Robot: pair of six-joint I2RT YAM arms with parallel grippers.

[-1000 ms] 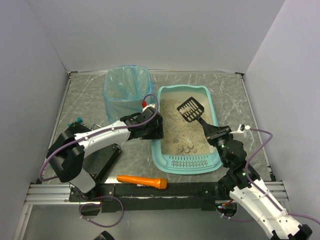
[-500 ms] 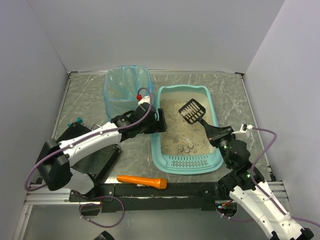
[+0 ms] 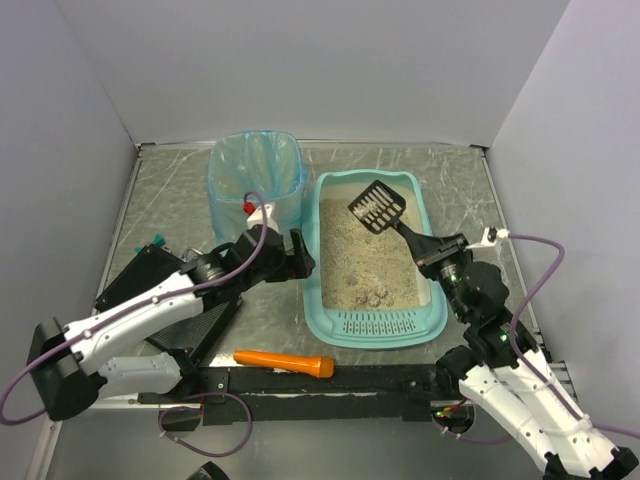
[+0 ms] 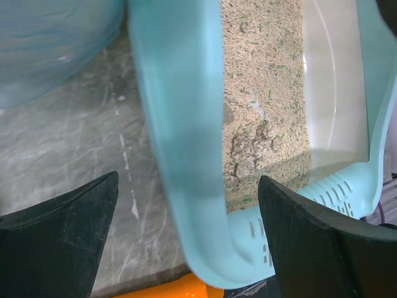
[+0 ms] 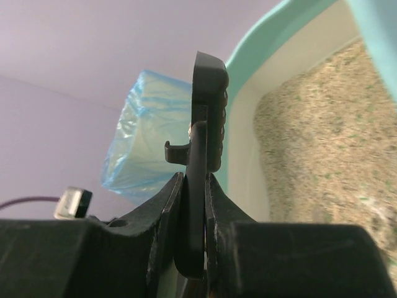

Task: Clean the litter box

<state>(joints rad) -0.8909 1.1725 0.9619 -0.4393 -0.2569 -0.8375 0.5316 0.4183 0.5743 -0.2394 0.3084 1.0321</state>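
Note:
The light teal litter box [image 3: 375, 335] holds beige litter, with a few clumps [image 3: 376, 295] near its slotted lip. My right gripper [image 3: 428, 248] is shut on the handle of a black slotted scoop [image 3: 376, 206], holding its head above the far part of the box; pale bits show in it. In the right wrist view the scoop handle [image 5: 208, 112] stands edge-on between my shut right gripper [image 5: 193, 205]. My left gripper [image 3: 297, 256] is open at the box's left rim. In the left wrist view that rim [image 4: 186, 143] runs between the spread fingers [image 4: 56, 236], untouched; the clumps [image 4: 248, 149] show inside.
A blue-bagged waste bin [image 3: 255, 180] stands just left of the box's far end and shows in the right wrist view [image 5: 146, 155]. A flat black case [image 3: 190, 315] lies under my left arm. An orange tool [image 3: 285, 362] lies at the near edge. Grey walls enclose the table.
My right gripper has carried the scoop up. My left arm has swung back, its gripper shifting slightly left along the box's left rim.

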